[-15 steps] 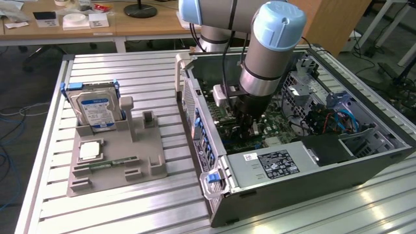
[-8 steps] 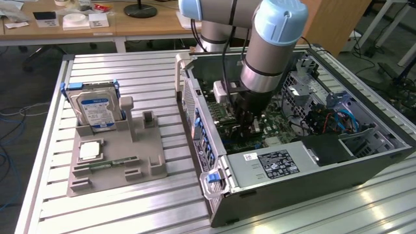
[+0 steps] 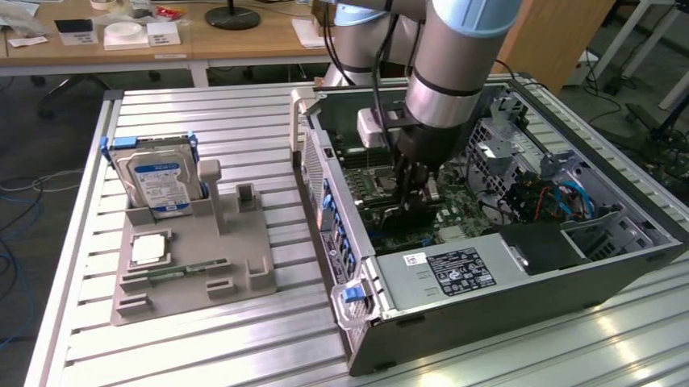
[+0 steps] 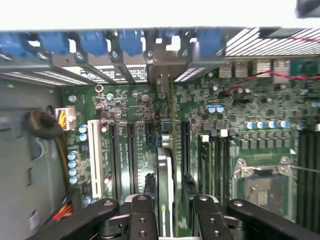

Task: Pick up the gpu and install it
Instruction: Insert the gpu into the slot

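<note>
A: Hanging inside the open grey metal computer case (image 3: 517, 298), the black two-fingered tool (image 4: 167, 210) straddles the thin dark gpu card (image 4: 165, 175).

B: Grip?

A: Fingers (image 4: 142, 215) flank the card edge-on above the green motherboard (image 4: 200, 110); clamped or released, cannot tell.

B: Card seated?

A: Unclear.

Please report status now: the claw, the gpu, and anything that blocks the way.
Claw down inside the open computer case, fingers either side of the gpu. Gpu stands edge-on over the motherboard slots. No obstruction seen around it.
</note>
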Action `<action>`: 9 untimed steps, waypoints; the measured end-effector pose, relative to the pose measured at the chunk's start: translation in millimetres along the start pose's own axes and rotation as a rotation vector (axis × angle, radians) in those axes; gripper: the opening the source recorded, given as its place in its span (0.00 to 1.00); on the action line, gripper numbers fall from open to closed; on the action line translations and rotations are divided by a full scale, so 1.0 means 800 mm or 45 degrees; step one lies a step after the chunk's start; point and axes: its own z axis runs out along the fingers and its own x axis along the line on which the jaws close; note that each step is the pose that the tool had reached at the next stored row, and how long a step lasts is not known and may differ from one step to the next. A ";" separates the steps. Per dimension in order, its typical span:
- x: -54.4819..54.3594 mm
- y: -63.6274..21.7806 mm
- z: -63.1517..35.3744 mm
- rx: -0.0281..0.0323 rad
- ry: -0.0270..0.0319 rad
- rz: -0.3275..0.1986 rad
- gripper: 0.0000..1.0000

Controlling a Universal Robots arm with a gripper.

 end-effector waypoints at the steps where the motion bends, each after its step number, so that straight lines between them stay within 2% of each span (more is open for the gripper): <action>1: 0.000 0.000 -0.006 0.0003 0.0000 0.000 0.35; 3: -0.001 0.000 -0.015 0.0010 0.0003 0.000 0.35; 6: -0.001 0.000 -0.015 0.0012 -0.0002 0.000 0.33; 9: -0.001 0.000 -0.015 0.0012 -0.0001 0.000 0.15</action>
